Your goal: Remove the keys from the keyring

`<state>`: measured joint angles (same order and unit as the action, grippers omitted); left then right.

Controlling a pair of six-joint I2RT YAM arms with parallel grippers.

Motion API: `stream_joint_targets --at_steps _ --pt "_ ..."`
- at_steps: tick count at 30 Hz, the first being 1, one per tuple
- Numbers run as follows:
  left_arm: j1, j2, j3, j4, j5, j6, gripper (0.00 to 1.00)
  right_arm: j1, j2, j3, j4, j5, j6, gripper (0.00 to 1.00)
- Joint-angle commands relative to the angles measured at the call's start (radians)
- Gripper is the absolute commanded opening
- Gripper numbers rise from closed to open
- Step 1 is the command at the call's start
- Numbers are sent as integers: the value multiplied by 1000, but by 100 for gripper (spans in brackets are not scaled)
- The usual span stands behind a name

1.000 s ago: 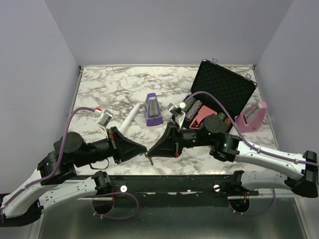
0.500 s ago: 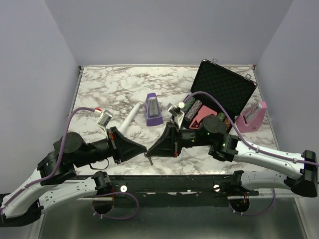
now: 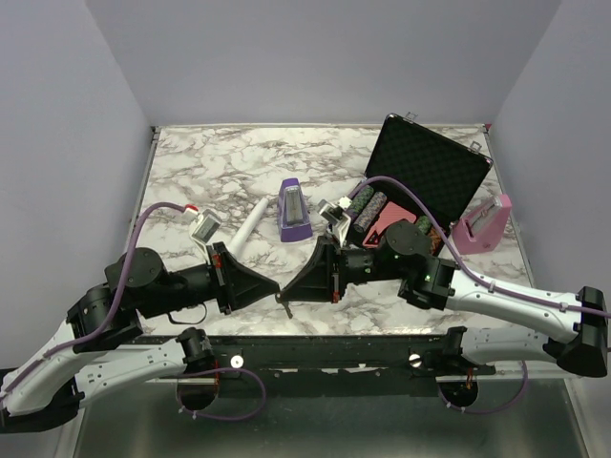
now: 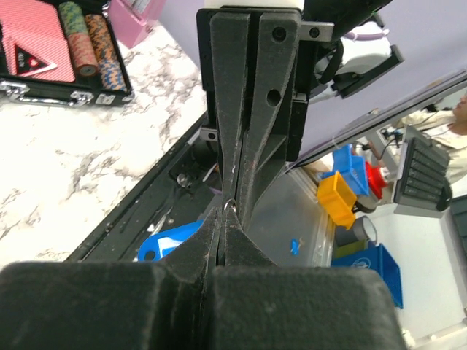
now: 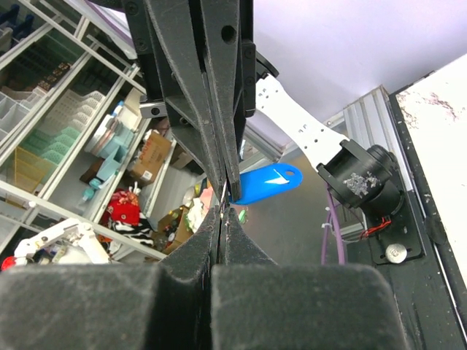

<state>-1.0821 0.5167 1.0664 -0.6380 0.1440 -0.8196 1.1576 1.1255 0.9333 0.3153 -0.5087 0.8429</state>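
Seen from above, the left gripper [image 3: 278, 291] extends across the marble table [image 3: 191, 162] from 8 o'clock toward 6 o'clock. Its fingers are pressed flat together with no gap.

A white pen-like stick [image 3: 250, 225] lies on the 9 o'clock side of the upright purple metronome [image 3: 293, 210], which stands near the table's middle. Straight down from the metronome, at 6 o'clock, the two grippers meet tip to tip over the near part of the table.

The keys [image 3: 285, 306] show only as a small dark sliver hanging just under that meeting point. In the wrist views a thin glint of metal sits right where the tips touch, and a blue tag [image 5: 264, 184] dangles beside it — which gripper nips the ring and which a key is too small to tell. The right gripper [image 3: 290, 294] extends in from 3 o'clock, its fingers likewise closed tight.

Farther right, at 2 o'clock, an open black case [image 3: 434, 172] rests with its foam-lined lid tilted back. Inside, rolls of poker chips [image 3: 368, 208] lie side by side — green, reddish and blue-orange in the left wrist view — next to a red patterned panel [image 3: 385, 224]. A pink object [image 3: 482, 224] stands just beside the case at 3 o'clock.
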Motion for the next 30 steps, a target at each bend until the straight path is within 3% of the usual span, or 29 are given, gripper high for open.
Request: stream_joint_targets --at_steps 1,30 --pt "-4 49 72 -113 31 82 0 1 16 30 -60 6 -30 1" --pt "-12 275 260 -348 239 457 0 14 154 214 -314 -93 -140 1"
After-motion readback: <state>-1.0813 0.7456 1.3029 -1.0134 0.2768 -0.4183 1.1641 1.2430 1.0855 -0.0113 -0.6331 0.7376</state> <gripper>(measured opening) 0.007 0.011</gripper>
